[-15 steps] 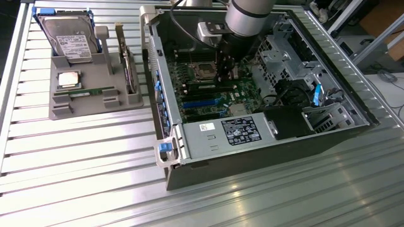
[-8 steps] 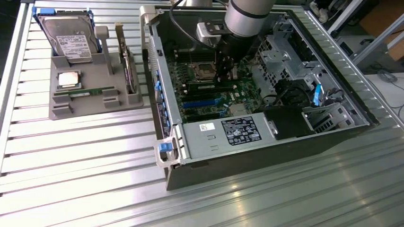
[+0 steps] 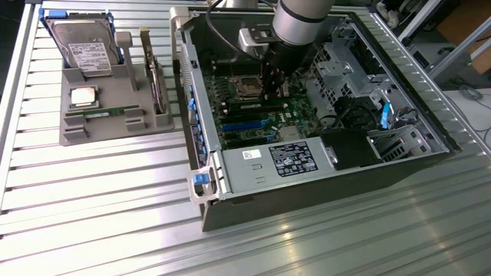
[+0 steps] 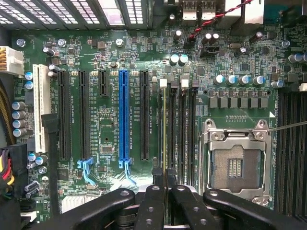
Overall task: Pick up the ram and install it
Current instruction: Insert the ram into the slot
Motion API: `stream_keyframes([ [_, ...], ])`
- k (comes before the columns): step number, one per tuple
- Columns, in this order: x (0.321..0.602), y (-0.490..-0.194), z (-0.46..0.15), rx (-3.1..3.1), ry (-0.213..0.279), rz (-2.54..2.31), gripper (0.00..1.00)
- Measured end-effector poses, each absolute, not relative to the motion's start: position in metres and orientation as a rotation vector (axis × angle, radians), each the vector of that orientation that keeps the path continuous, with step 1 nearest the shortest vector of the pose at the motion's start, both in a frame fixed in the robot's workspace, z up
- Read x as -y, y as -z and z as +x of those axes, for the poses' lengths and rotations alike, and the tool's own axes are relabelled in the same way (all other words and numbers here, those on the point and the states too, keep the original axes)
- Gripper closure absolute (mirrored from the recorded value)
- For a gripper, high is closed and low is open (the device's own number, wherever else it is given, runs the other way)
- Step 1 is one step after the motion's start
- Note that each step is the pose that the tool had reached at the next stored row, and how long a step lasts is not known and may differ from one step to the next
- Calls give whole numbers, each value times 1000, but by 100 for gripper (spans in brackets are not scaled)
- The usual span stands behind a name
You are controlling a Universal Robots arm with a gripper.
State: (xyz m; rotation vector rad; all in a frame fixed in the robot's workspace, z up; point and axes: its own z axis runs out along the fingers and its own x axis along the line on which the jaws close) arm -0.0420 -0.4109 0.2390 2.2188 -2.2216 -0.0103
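**Gripper holds ram edge-on over memory slots inside the open computer case**

The arm (image 3: 300,17) reaches down into the open computer case (image 3: 307,172), with the gripper (image 3: 270,86) low over the green motherboard (image 3: 253,118), just beside the processor socket (image 3: 247,85).

In the wrist view the gripper (image 4: 164,179) has its black fingers (image 4: 152,203) pressed together on the ram (image 4: 165,129). It is seen edge-on as a thin pale-green line running along one of the memory slots (image 4: 173,124), between the white slot clips and the fingertips. Can't tell whether it is fully seated or just resting in the slot. The empty processor socket (image 4: 235,165) sits just beside these slots; the blue expansion slot (image 4: 123,115) and black ones lie on the other side.

In the exterior view, a grey parts tray (image 3: 107,109) stands on the ribbed metal table (image 3: 100,201) at the left of the case. It holds a hard drive (image 3: 83,46) upright, a square silver processor chip (image 3: 83,96), and another green ram stick (image 3: 103,112) lying flat in its groove.
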Motion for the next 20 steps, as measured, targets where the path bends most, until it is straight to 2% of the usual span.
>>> stream_keyframes([
  [19, 413, -235, -39, 2223, 15, 2220, 88],
  [20, 413, -234, -39, 2223, 15, 2221, 81],
])
